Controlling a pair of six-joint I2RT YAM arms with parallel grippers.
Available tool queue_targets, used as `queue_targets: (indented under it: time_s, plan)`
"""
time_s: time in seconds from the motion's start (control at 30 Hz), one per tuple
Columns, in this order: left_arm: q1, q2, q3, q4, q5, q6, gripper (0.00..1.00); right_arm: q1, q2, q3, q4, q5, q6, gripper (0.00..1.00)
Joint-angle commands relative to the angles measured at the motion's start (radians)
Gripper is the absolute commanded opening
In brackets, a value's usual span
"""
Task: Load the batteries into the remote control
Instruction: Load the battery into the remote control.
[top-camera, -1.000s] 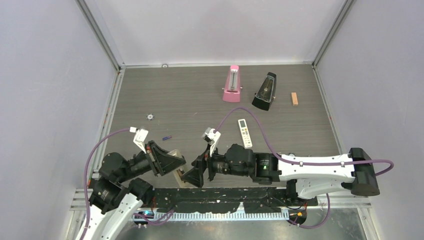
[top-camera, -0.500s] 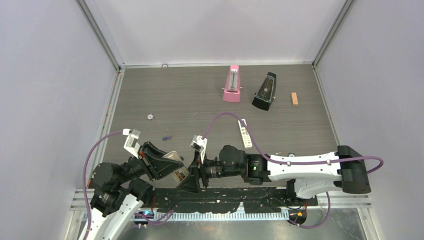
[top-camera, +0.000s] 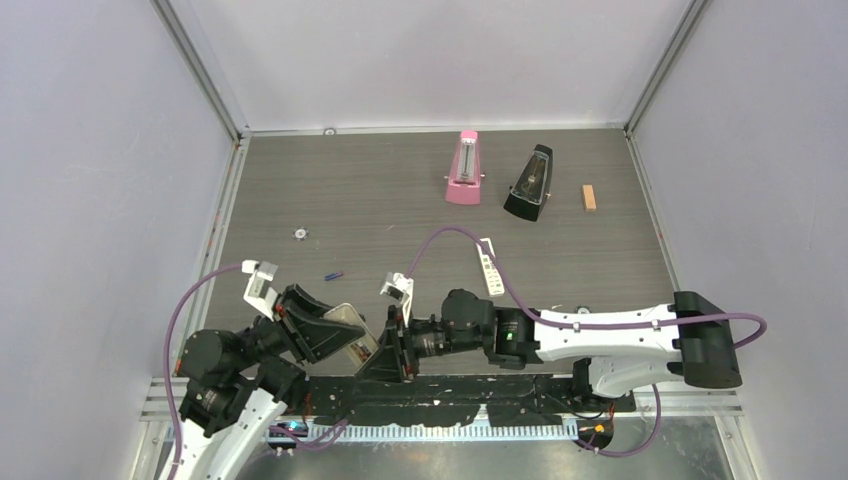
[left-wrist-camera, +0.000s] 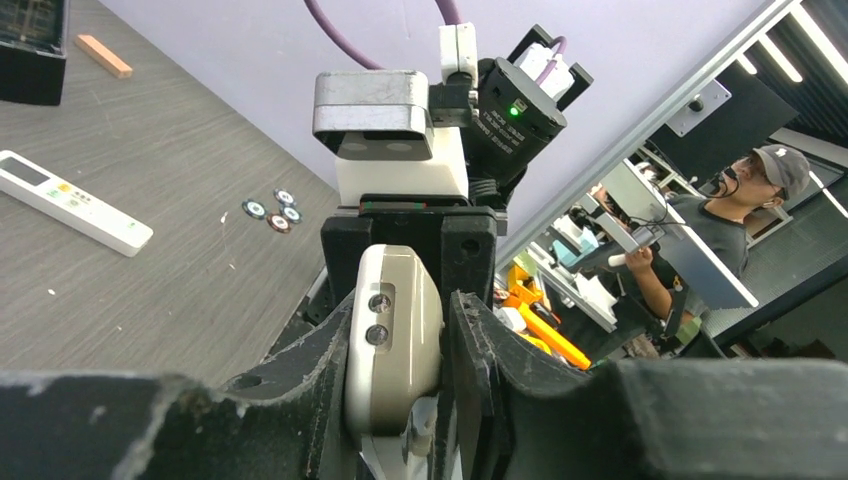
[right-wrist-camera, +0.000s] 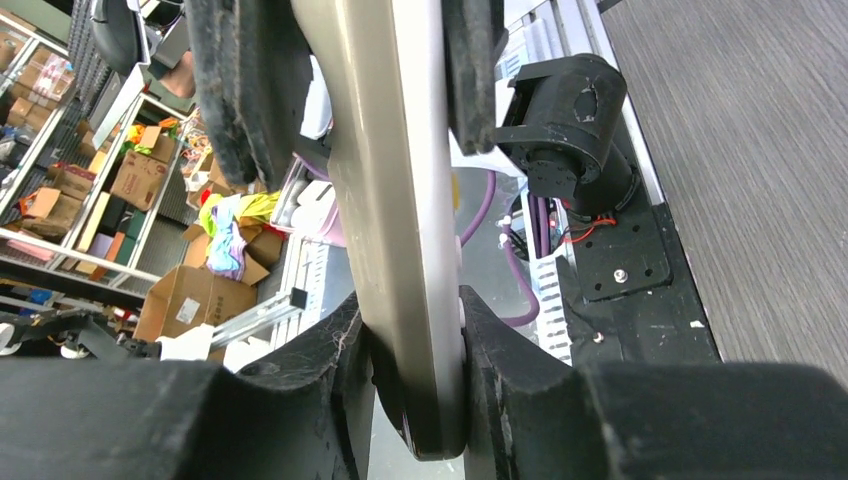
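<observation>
The remote control (top-camera: 341, 318), slim with a grey-beige back, hangs above the table's near edge, held between both arms. My left gripper (top-camera: 345, 338) is shut on one end; in the left wrist view the remote control (left-wrist-camera: 395, 330) fills the gap of the left gripper (left-wrist-camera: 400, 400). My right gripper (top-camera: 388, 355) is shut on the other end; in the right wrist view its fingers press both sides of the remote control (right-wrist-camera: 400, 200) at the right gripper (right-wrist-camera: 415, 370). One bluish-purple battery (top-camera: 333, 275) lies on the table behind the left arm.
A broader white remote (top-camera: 489, 268) lies mid-table under the right arm's purple cable. A pink metronome (top-camera: 463, 168), a black metronome (top-camera: 530, 182) and an orange block (top-camera: 589, 197) stand at the back. A small round part (top-camera: 299, 233) lies far left.
The right gripper has moved onto the remote control's free end and closed on it. The left arm has drawn the remote slightly toward the near edge.
</observation>
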Motion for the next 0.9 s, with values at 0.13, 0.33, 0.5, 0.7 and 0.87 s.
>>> queue_targets:
  time_s: [0.13,0.33,0.5,0.7,0.87]
  plan:
    - [-0.001,-0.007,0.018,0.006,0.036,0.030,0.38,-0.054,-0.093,-0.055,0.059,-0.081,0.052,0.12]
    - [0.000,0.003,0.007,0.014,0.051,0.028,0.31,-0.061,-0.095,-0.058,0.026,-0.136,0.043,0.12]
    - [-0.001,0.017,0.003,0.023,0.059,0.021,0.27,-0.062,-0.080,-0.050,0.028,-0.171,0.049,0.12]
    - [-0.001,0.026,0.003,0.013,0.039,0.021,0.00,-0.067,-0.078,-0.049,0.032,-0.156,0.067,0.25]
    - [-0.001,0.017,0.037,-0.089,-0.049,0.084,0.00,-0.076,-0.110,-0.054,0.027,-0.085,0.061,0.72]
